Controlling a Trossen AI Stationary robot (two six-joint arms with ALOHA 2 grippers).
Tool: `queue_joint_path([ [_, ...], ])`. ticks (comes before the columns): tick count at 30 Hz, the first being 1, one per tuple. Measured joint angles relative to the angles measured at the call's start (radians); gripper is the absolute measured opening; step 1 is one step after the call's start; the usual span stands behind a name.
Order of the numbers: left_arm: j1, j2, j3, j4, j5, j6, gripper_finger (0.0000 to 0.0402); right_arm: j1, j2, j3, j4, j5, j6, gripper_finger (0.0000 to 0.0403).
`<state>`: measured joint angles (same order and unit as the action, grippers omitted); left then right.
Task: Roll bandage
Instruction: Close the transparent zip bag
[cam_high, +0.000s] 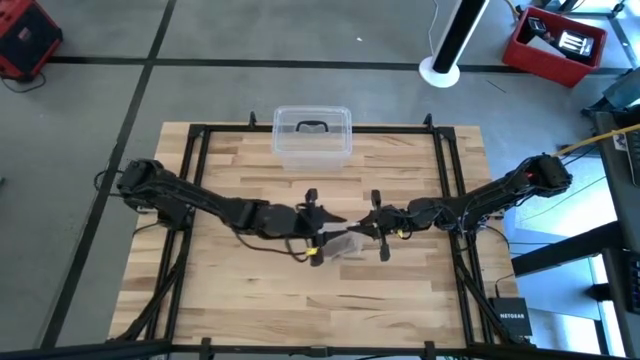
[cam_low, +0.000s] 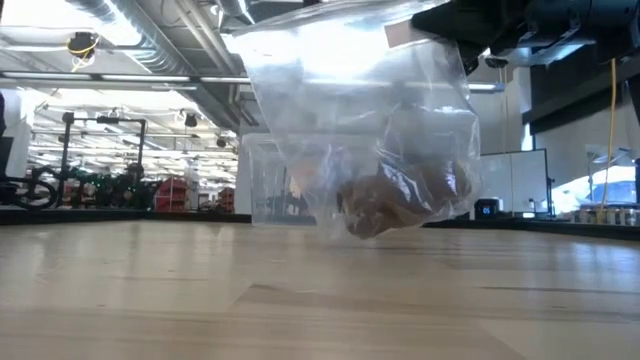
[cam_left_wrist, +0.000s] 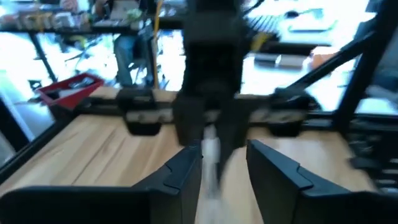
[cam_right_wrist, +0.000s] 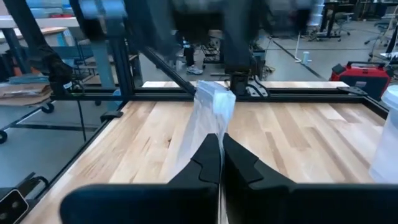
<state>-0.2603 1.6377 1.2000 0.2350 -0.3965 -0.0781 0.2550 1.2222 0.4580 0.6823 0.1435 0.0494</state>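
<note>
Right gripper (cam_right_wrist: 221, 163) is clamped tight on the edge of the clear plastic bag (cam_low: 350, 120), fingers pressed together with the film pinched between them, and that bag hangs clear of the table (cam_high: 260, 310) in the low view. Down in its sagging bottom sits the bandage (cam_low: 400, 200), a bunched brown wad, not yet out and nowhere near rolled. Facing it across the middle of the table, the left gripper (cam_left_wrist: 222, 163) has its fingers parted, a pale fold of the bag showing in the gap between them; I can't tell whether they touch it. So by my read we're at the unpacking stage: bag up, mouth being worked. Next move calls for the left fingers to take the opposite lip or reach inside for the fabric while the right keeps its pinch. Farther back, the clear plastic box (cam_high: 312, 135) waits at the table's far edge.
</note>
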Motion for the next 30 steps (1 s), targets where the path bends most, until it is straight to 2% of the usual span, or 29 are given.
queue_joint_path([
  [7, 0.037, 0.11, 0.068, -0.011, 0.0, -0.008, 0.0123, 0.0, 0.024, 0.0, 0.0, 0.003, 0.0, 0.0002],
  [15, 0.031, 0.102, 0.071, -0.027, 0.011, -0.008, 0.0123, 0.0, 0.058, 0.001, 0.015, 0.003, -0.001, 0.0001],
  [22, 0.032, 0.102, 0.071, -0.11, 0.008, -0.05, 0.0123, 0.0, 0.059, 0.001, 0.027, -0.004, -0.004, 0.0001],
  [30, 0.03, 0.102, 0.071, -0.066, 0.007, -0.034, 0.0085, 0.001, 0.059, 0.001, 0.028, -0.005, -0.004, 0.0001],
])
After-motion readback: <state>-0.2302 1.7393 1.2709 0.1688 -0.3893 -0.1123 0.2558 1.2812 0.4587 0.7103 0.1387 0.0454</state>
